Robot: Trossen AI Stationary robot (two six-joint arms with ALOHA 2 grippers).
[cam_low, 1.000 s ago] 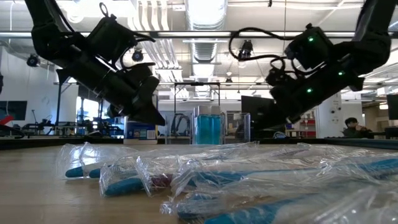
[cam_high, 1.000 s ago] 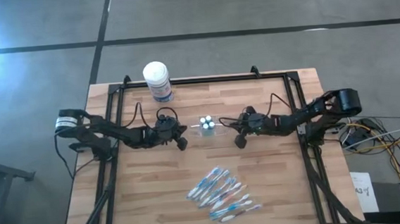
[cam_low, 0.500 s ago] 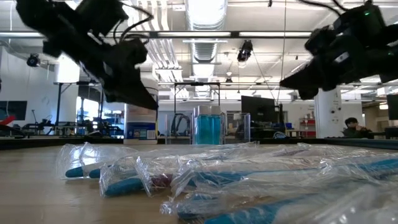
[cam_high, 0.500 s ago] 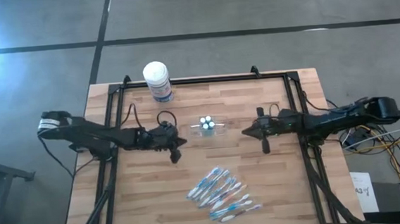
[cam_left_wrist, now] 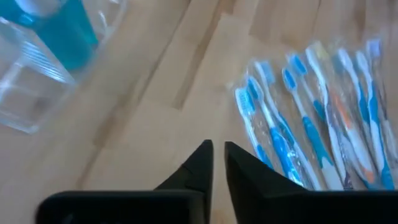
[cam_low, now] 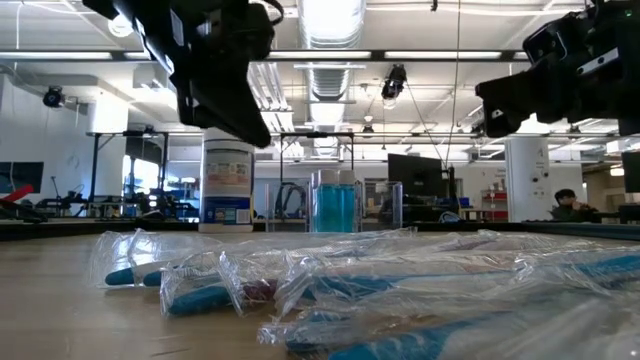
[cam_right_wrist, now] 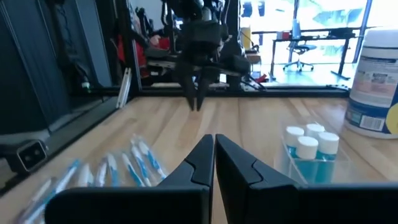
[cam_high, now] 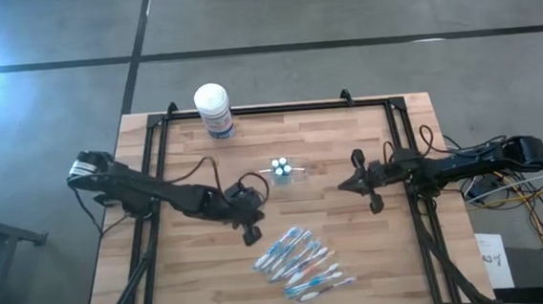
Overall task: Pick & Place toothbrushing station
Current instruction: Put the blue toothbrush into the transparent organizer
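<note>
A small clear cup [cam_high: 282, 168] with four white-capped blue tubes stands upright on the wooden table's middle; it also shows in the low view [cam_low: 337, 205] and the right wrist view [cam_right_wrist: 308, 155]. Several blue-white-red toothbrushes in clear wrappers [cam_high: 298, 263] lie flat near the front edge, also in the left wrist view [cam_left_wrist: 311, 118]. My left gripper [cam_high: 251, 234] is slightly open and empty, hovering between the cup and the toothbrushes, its fingers [cam_left_wrist: 217, 162] aimed at the bare wood beside them. My right gripper [cam_high: 375, 202] is shut and empty, right of the cup [cam_right_wrist: 214, 149].
A bigger white-lidded canister with a blue label [cam_high: 213, 108] stands at the table's far left [cam_low: 227, 185]. A black frame rail [cam_high: 278, 108] runs around the table. Bare wood lies between the cup and the toothbrushes. A person sits far off in the room [cam_low: 566, 203].
My left gripper has gone from beside the cup toward the table's near edge, toward the toothbrushes. My right gripper has drawn back from the cup toward the table's right edge. The cup, tubes and toothbrushes have stayed in place.
</note>
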